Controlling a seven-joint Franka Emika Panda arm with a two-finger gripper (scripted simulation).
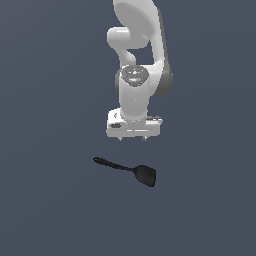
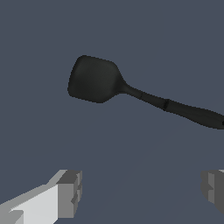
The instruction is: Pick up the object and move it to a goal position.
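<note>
A small black spatula (image 1: 127, 170) lies flat on the dark grey floor. Its thin handle points to the exterior view's left and its square blade (image 1: 146, 175) to the right. It also shows in the wrist view (image 2: 131, 89), whole except the handle's end. My gripper (image 1: 132, 138) hangs above and behind the spatula, apart from it, pointing down. Its jaws stand wide apart and hold nothing. Both fingertips (image 2: 70, 192) show in the wrist view with bare floor between them.
The white arm (image 1: 140, 60) rises behind the gripper. The dark grey floor (image 1: 50, 200) spreads all around with no other objects in view.
</note>
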